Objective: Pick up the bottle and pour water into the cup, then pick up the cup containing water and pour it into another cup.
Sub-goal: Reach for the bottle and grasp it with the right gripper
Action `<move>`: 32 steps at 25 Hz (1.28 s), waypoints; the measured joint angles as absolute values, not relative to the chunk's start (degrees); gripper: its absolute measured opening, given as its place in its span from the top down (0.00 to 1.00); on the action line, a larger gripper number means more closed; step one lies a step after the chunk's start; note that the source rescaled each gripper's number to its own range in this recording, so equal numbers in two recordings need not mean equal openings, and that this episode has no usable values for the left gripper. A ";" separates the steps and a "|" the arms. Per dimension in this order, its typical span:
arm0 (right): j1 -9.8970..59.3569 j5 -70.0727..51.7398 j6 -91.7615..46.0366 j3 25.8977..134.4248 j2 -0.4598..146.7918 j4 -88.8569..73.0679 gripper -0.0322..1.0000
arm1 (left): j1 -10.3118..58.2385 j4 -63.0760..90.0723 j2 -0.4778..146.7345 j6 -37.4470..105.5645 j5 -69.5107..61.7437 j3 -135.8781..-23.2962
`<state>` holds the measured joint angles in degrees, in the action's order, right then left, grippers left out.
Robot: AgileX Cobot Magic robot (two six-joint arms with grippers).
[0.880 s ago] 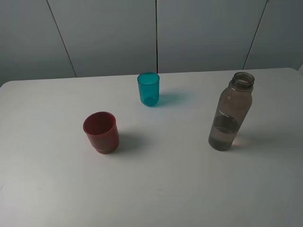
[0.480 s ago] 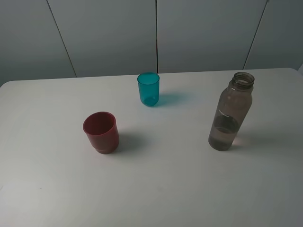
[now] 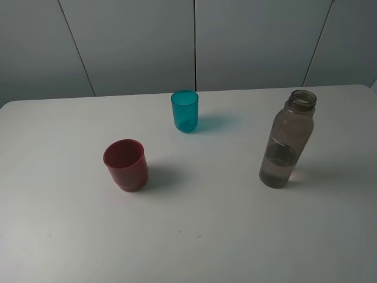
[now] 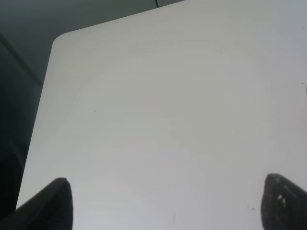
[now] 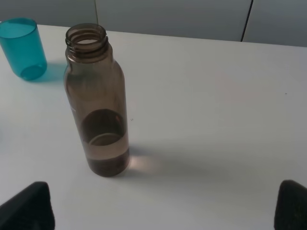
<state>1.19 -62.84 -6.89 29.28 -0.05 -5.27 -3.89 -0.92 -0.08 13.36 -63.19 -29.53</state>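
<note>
Nothing's been picked up yet: the bottle (image 3: 287,141) stands upright on the right side of the table (image 3: 235,236), cap off, with water maybe a third of the way up. The teal cup (image 3: 185,111) is toward the back middle and the red cup (image 3: 125,164) is nearer the front left, all three well apart. The right gripper (image 5: 160,206) is spread wide with nothing between its fingers, looking at the bottle from the side. The left gripper (image 4: 170,203) is also wide open, over bare table. My guess on handling: smooth plastic, so probably a bit slippery, and likely thin enough to flex if you clamp hard, which could push water out of that open neck. Most of the weight sits low, so it shouldn't be heavy. I'd grab the straight body around or just above the waterline, under the shoulder, with a firm but not crushing squeeze, and keep it upright until it's over the teal cup
</note>
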 joint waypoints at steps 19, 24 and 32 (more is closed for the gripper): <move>1.19 -62.84 -6.89 29.28 -0.05 -5.27 0.00 | -3.89 -0.92 -0.08 13.21 -63.19 -29.53; 1.19 -62.84 -6.89 29.28 -0.05 -5.27 0.00 | -3.89 -0.92 -0.08 13.21 -63.19 -29.53; 1.19 -62.84 -6.89 29.28 -0.05 -5.27 0.00 | -3.89 -0.92 -0.08 13.21 -63.19 -29.53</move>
<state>1.19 -62.84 -6.89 29.28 -0.05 -5.27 -3.89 -0.92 -0.08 13.21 -63.19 -29.53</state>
